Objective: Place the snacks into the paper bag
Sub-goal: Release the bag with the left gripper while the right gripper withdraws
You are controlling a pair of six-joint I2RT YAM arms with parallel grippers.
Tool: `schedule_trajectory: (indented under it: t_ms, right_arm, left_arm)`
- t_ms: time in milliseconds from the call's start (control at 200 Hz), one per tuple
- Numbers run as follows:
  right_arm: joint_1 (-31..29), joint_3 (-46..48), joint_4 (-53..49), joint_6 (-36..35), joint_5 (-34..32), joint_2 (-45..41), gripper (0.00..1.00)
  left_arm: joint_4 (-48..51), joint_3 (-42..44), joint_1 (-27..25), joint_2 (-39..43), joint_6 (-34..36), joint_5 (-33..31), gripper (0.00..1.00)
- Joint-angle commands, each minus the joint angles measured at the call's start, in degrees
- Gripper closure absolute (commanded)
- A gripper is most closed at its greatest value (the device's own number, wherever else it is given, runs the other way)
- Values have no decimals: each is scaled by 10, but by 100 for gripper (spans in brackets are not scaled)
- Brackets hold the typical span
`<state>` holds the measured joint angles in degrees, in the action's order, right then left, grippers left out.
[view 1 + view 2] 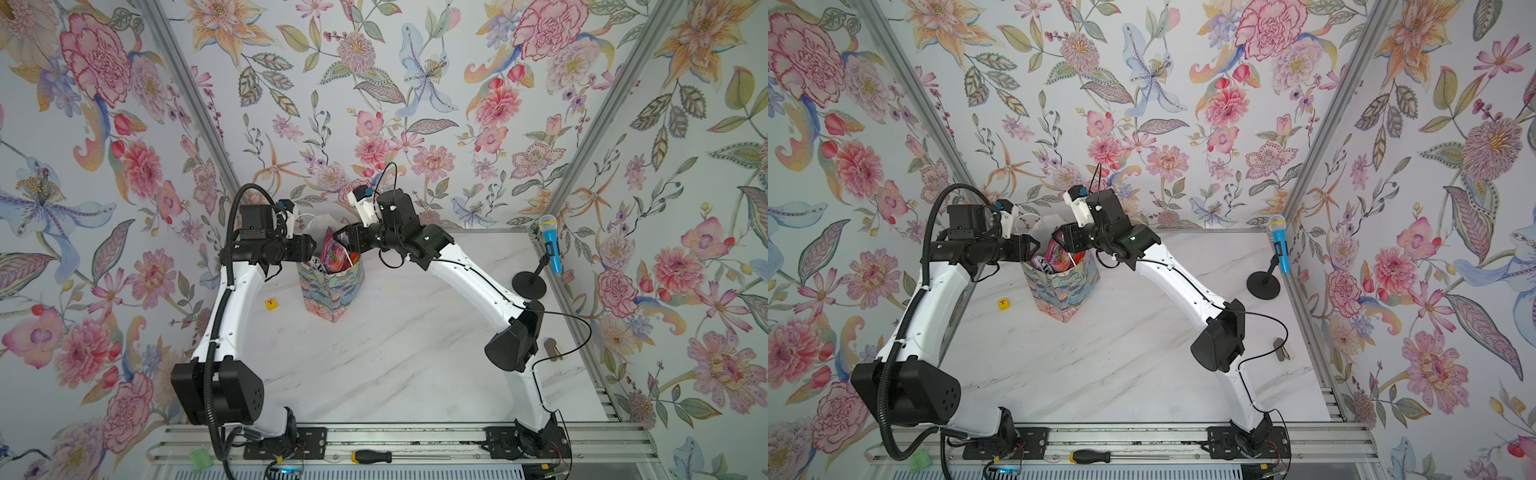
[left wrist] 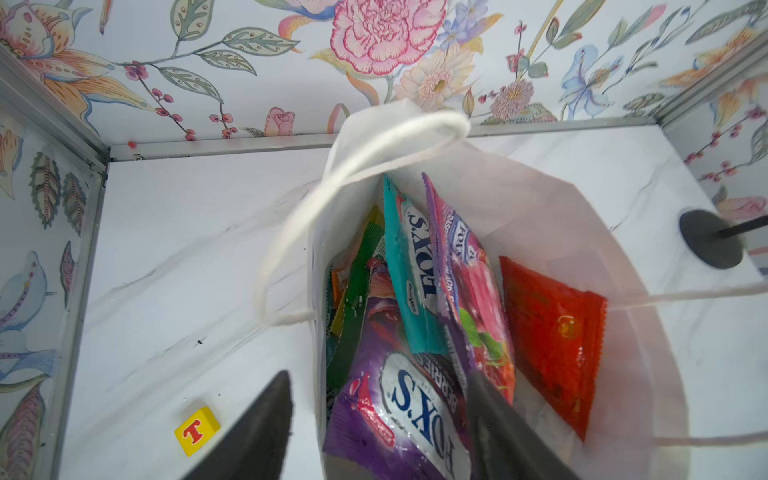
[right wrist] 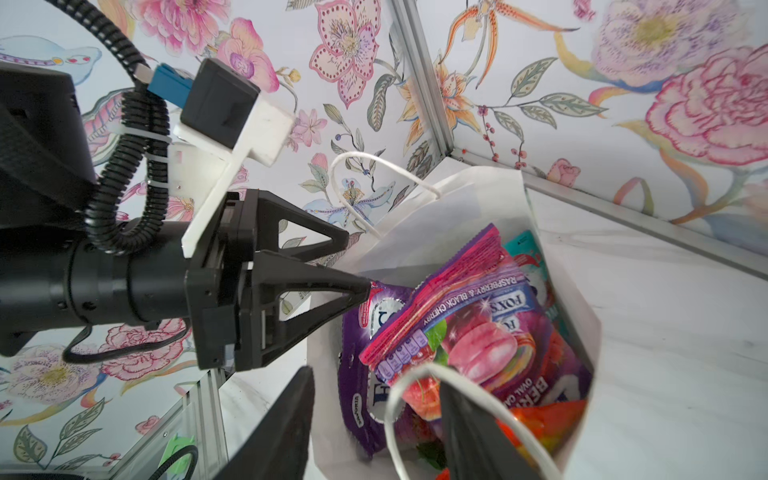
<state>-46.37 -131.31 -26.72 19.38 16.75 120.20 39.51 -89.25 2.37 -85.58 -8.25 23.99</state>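
The paper bag [image 1: 328, 295] [image 1: 1064, 297] stands upright at the back of the table, with its white inside [image 2: 540, 216] [image 3: 457, 199] showing. Several snacks stand in it: a purple FOX'S pouch [image 2: 399, 399] [image 3: 359, 374], a teal pouch [image 2: 409, 274], a raspberry pouch [image 2: 469, 291] [image 3: 469, 328] and an orange-red packet [image 2: 548, 332]. My left gripper [image 1: 309, 245] [image 1: 1032, 247] [image 2: 380, 415] [image 3: 357, 264] is open at the bag's left rim, one finger outside and one inside. My right gripper [image 1: 343, 241] [image 1: 1059, 239] [image 3: 374, 419] is open at the right rim and is above the bag's opening. A cord handle [image 3: 399, 399] crosses one of its fingers.
A yellow block with a red T [image 1: 271, 304] [image 1: 1004, 304] [image 2: 197, 430] lies left of the bag. A blue microphone [image 1: 550, 245] on a black round stand [image 1: 528, 284] [image 2: 710, 239] is at the back right. A screwdriver [image 1: 372, 456] lies on the front rail.
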Motion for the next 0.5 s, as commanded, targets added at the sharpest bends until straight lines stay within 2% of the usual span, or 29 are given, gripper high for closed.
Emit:
schedule_trajectory:
  t_ms: [0, 30, 150, 250, 340, 410, 470, 495]
  right_arm:
    - [16, 71, 76, -6, -29, -84, 46]
    - [22, 99, 97, -1, -33, -102, 44]
    - [46, 216, 190, 21, -38, -175, 37]
    - [70, 307, 242, 24, -59, -231, 25]
    - [89, 382, 257, 21, -81, -275, 15]
    - [128, 438, 260, 20, -93, -308, 7]
    - [149, 491, 260, 13, -114, -336, 0]
    - [156, 514, 261, 9, -128, -348, 1]
  left_arm:
    - [-14, 5, 6, 25, 2, 23, 10]
    - [-16, 5, 6, 28, 2, 28, 1]
    - [-27, 15, 6, 42, -2, 51, 1]
    - [-75, 44, 6, 80, -11, 69, 1]
    - [-153, 89, 7, 138, -29, 67, 1]
    - [-234, 141, 7, 195, -47, 45, 1]
    - [-319, 210, 7, 250, -69, 17, 1]
    - [-356, 242, 7, 274, -75, 10, 1]
